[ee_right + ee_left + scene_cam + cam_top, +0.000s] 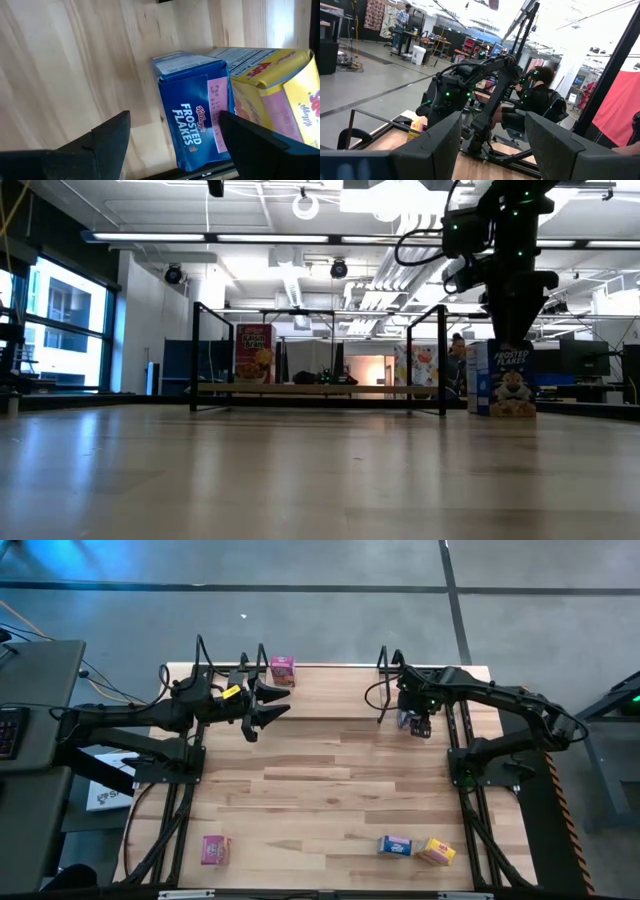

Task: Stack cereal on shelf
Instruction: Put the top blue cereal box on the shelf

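The right gripper [172, 145] hangs wide open above the blue cereal box [192, 117] beside the shelf [300, 705], holding nothing, and a careless descent could topple it.

Wood table [330, 780], shelf [320, 705] at back, apparently several loose cereal boxes [215, 850]

Small blue cardboard cereal box [192, 112] reads "Kellogg's Frosted Flakes" in white letters on its side; in the low view its front [511, 377] shows "Frosted Flakes".
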Robot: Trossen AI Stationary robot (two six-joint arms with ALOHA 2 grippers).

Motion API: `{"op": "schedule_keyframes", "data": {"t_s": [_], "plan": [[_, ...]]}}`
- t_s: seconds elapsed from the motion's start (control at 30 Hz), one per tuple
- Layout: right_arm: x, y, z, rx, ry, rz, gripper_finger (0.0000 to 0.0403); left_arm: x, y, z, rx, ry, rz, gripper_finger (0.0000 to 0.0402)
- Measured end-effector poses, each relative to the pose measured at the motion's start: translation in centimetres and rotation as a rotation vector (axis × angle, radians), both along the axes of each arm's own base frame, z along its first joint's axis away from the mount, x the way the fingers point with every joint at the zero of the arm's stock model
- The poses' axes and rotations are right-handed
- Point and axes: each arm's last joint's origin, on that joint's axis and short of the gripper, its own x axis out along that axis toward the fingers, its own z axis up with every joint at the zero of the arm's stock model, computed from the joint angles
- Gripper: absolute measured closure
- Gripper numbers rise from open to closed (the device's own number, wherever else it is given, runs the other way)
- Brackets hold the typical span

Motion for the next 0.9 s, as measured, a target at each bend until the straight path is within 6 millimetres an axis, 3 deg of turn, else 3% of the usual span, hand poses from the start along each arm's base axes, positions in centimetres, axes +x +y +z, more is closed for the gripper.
{"op": "schedule_keyframes", "data": {"t_s": [0.33,0.9], "plan": [[-0.7,0.5,2.9,-0.014,-0.016,0.113,0.0117,0.0,0.0,0.0,0.000,0.000,0.000,0.0193],[-0.7,0.2,-0.1,-0.087,0.022,0.147,0.0116,0.0,0.0,0.0,0.000,0.000,0.000,0.0193]]}}
